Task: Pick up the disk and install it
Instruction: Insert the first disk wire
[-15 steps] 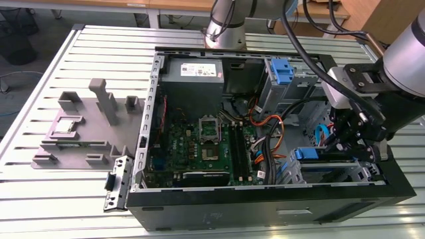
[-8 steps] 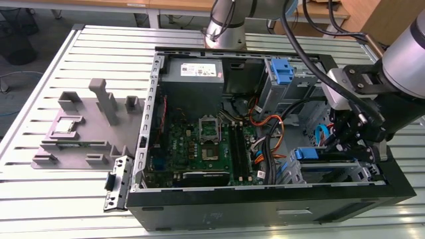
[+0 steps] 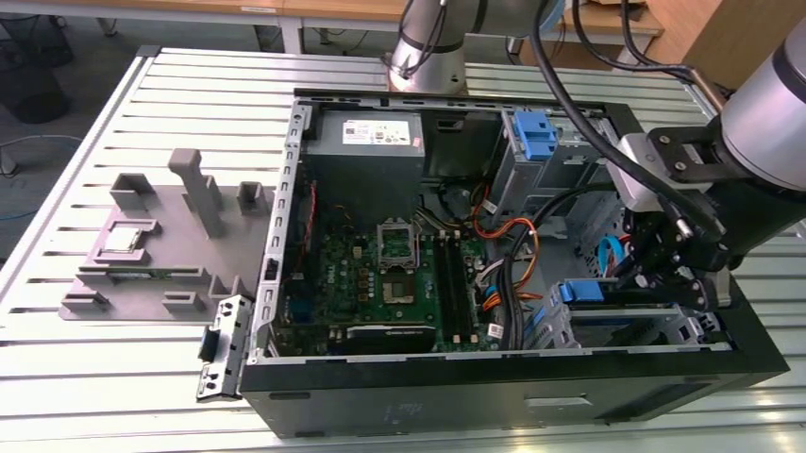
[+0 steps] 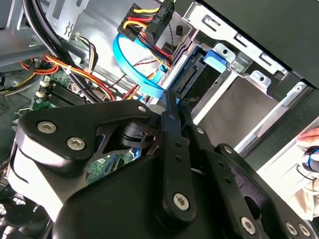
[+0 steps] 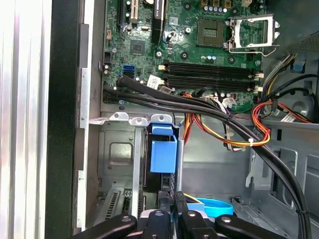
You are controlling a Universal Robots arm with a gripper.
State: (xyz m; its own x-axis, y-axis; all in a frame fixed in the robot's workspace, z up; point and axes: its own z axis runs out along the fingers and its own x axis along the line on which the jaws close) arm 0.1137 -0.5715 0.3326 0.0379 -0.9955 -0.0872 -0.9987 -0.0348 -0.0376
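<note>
Inside the open computer case [image 3: 504, 377], at the corner on the exterior view's lower right, the gripper [image 3: 667, 274] hangs over the metal drive cage [image 3: 629, 326]. The disk [image 3: 590, 293] sits in that cage on edge, its blue carrier tab poking up at the cage's top, close to the green motherboard [image 3: 377, 274]. In the first wrist view the same blue tab [image 5: 163, 152] stands in the slot between the cage's silver walls, with the gripper [image 5: 174, 211] just beside it and not touching it that I can see. In the second wrist view the fingers [image 4: 172, 124] look pressed together with nothing between them, tips pointing at the disk's connector end [image 4: 192, 77] and the blue tab [image 4: 219, 56]. A flat blue cable [image 4: 137, 69] loops right by the fingertips; red, yellow and black wires [image 5: 259, 124] run across the cage from the motherboard side. A second blue latch [image 3: 535, 132] stands upright at the case's far corner. Outside the case, on the slatted table [image 3: 151, 377], a grey parts holder [image 3: 164, 236] carries a small silver chip [image 3: 124, 238]. At the edge of the second wrist view a person's hand [image 4: 309, 147] shows.
</note>
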